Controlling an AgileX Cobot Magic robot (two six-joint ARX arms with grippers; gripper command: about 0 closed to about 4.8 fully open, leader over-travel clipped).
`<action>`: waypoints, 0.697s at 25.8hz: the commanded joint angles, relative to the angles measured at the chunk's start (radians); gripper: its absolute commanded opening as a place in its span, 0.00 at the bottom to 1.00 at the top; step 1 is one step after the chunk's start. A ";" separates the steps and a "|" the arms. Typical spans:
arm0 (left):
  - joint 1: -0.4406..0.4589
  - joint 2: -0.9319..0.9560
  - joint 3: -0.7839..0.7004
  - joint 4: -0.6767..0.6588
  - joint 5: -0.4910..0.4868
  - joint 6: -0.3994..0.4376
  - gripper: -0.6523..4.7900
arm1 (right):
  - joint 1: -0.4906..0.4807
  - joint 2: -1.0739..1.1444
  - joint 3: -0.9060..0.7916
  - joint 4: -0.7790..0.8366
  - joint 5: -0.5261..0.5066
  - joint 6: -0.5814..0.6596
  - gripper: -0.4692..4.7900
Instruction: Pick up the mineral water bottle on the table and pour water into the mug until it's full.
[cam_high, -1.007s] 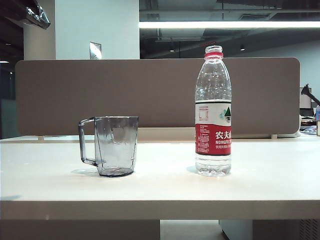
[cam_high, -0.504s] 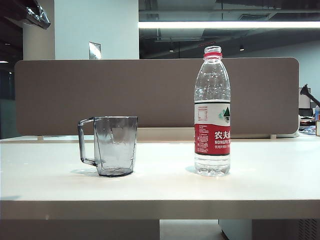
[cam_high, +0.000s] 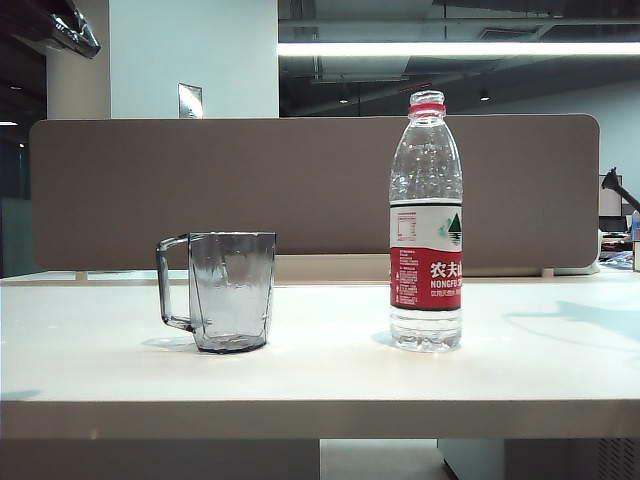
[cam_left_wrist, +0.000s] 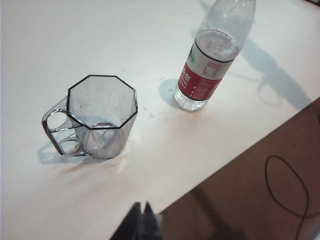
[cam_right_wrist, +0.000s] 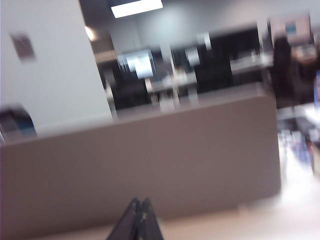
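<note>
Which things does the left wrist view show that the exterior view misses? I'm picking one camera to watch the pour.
Only the left wrist view: the smoky-grey faceted plastic mug's open octagonal mouth from above, and a dark cable on the brown floor.

Only the exterior view: the tall clear plastic bottle's red neck ring and the brown-grey divider panel.

Both: mug, bottle and cream-white table, standing apart. Neither shows the right claw.
</note>
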 joint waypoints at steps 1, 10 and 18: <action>0.002 -0.002 0.008 0.014 0.001 0.000 0.11 | 0.005 0.039 -0.120 0.148 -0.010 0.008 0.09; 0.002 -0.002 0.007 0.016 0.001 0.000 0.11 | 0.089 0.061 -0.762 0.631 -0.007 0.026 0.09; 0.002 -0.002 0.007 0.014 0.001 0.000 0.11 | 0.313 0.055 -1.106 1.007 0.059 0.031 0.09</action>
